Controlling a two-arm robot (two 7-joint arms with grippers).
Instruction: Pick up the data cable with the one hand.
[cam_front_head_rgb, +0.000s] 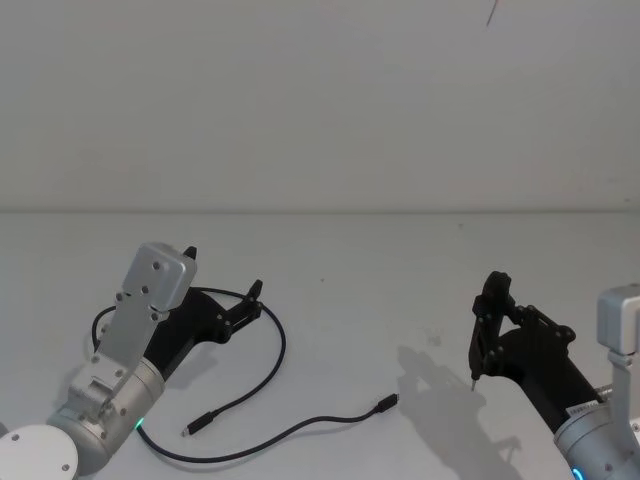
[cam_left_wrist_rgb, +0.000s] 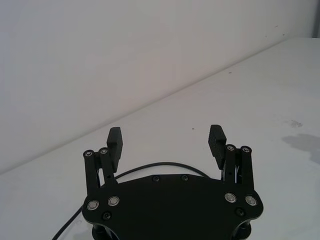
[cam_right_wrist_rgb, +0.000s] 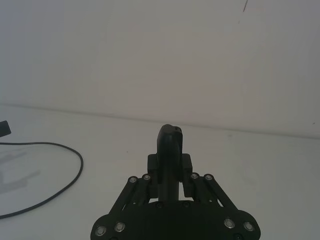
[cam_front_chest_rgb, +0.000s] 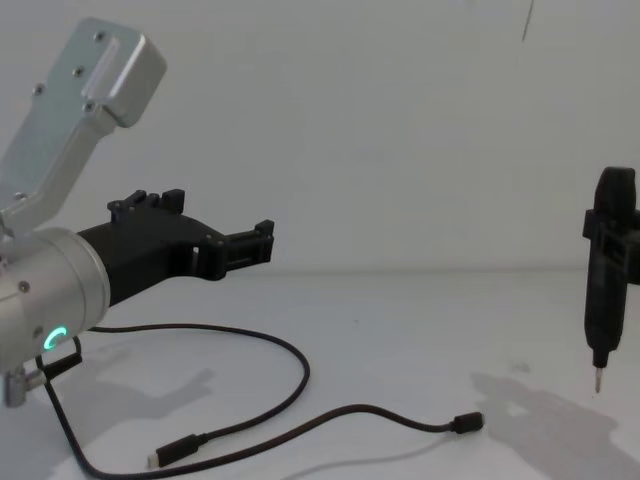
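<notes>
L claw (cam_front_head_rgb: 222, 272) is up off the desk (cam_front_head_rgb: 400, 270), at the L side, fingers (cam_left_wrist_rgb: 115, 142) spread wide w/ nothing btwn them. It points fwd and a bit to the R. In the chest view it hangs clear above the desk, its shadow on the surface below.

Data cable (cam_front_head_rgb: 283, 345) lies flat on the desk, not touched by either claw. One stretch comes out from under the L arm, arcs fwd under the L claw, curves round on the R side of it, then runs back toward the robot and ends in the silver-tipped plug (cam_front_head_rgb: 197, 424), which points near-L. The other stretch starts close to the L arm's base, sweeps along the near edge of the desk and rises to the second plug (cam_front_head_rgb: 386, 403), which points R and slightly away, toward the R arm. Overall the long axis of the cable runs L–R across the desk; the 2 plugs are well apart and face opposite ways. In the L wrist view the cable passes just behind the claw's base, below the finger gap.

R claw (cam_front_head_rgb: 490, 300) is at the R side, clamped on a pen-like tool (cam_front_chest_rgb: 600, 300) held about upright, metal tip down, above the desk and apart from the cable.
</notes>
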